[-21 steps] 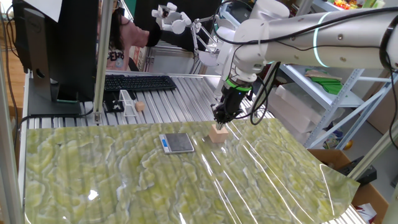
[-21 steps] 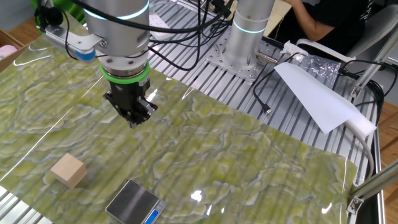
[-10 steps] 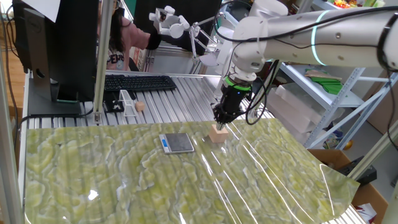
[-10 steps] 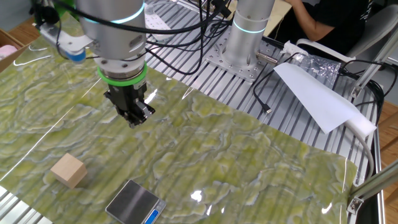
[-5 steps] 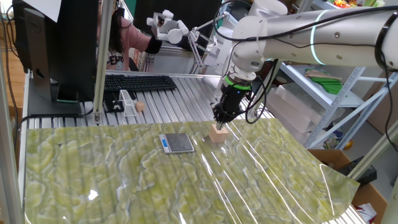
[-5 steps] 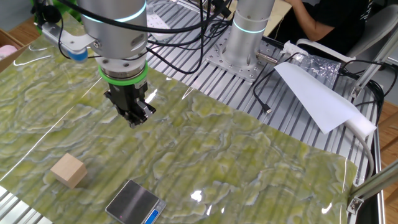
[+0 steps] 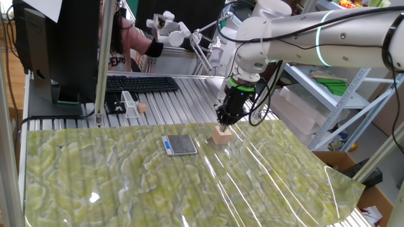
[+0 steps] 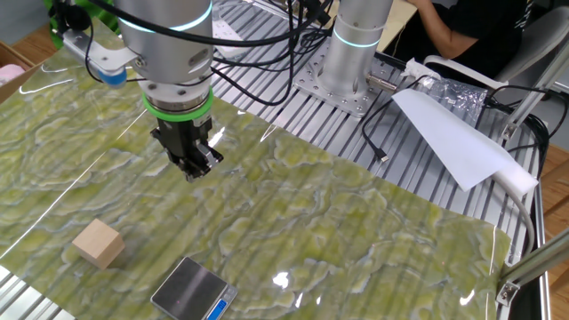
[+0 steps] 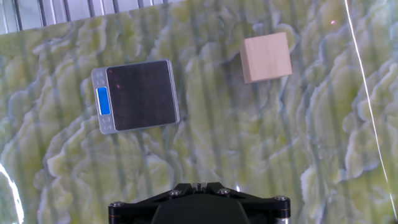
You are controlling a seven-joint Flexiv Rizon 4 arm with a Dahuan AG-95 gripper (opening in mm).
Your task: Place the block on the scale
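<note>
The block (image 7: 220,135) is a tan wooden cube lying on the green mat; it also shows in the other fixed view (image 8: 98,244) and in the hand view (image 9: 266,57). The scale (image 7: 180,145) lies flat beside it, a hand's width away, with a dark plate and a blue strip (image 8: 193,291) (image 9: 135,95). Nothing rests on the plate. My gripper (image 7: 223,120) hangs above the mat behind the block, fingers pressed together and holding nothing (image 8: 191,172). In the hand view the gripper (image 9: 199,185) shows only as a dark edge at the bottom.
A black keyboard (image 7: 132,83), a clear plastic stand (image 7: 129,104) and a tiny tan block (image 7: 142,108) sit on the slatted table behind the mat. A monitor (image 7: 57,50) stands at the far left. A white sheet (image 8: 449,133) lies near the arm's base (image 8: 356,44).
My gripper hovers in nearly the same spot, still shut. Block and scale have not moved. A white hand-held device behind the table has shifted left.
</note>
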